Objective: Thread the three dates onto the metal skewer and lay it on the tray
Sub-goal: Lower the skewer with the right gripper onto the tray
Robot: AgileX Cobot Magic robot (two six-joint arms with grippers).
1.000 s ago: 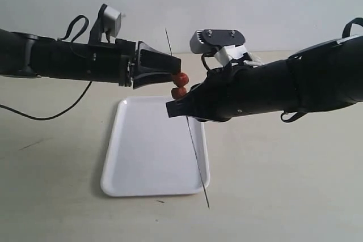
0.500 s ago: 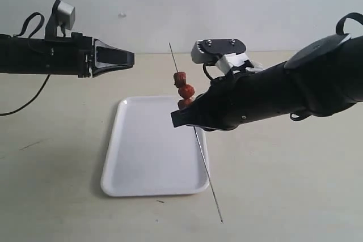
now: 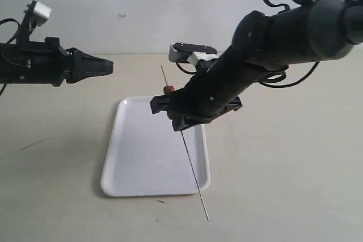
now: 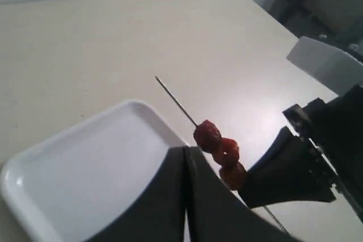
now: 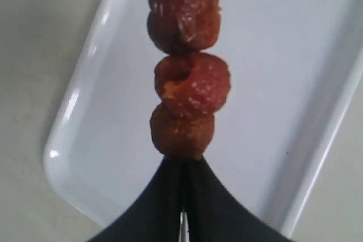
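Three reddish-brown dates (image 5: 190, 80) sit stacked on the thin metal skewer (image 3: 193, 169), the lowest one touching the tips of my right gripper (image 5: 182, 161), which is shut on the skewer just below them. In the exterior view that gripper (image 3: 172, 106) holds the skewer tilted above the white tray (image 3: 136, 162), and only the top date (image 3: 168, 89) shows. The skewer's long end reaches past the tray's near right corner. My left gripper (image 3: 110, 66) hovers shut and empty, well to the left of the skewer. In the left wrist view its tips (image 4: 186, 149) lie beside the dates (image 4: 222, 151).
The tray (image 4: 68, 168) lies flat on a bare beige table (image 3: 283, 185). The right arm (image 3: 283, 38) slants down from the upper right over the tray's far right side. A cable trails off the left arm.
My left gripper has let go, drawn back to the left and shut. The right arm has swung up and turned the skewer, carrying the dates lower and toward the tray.
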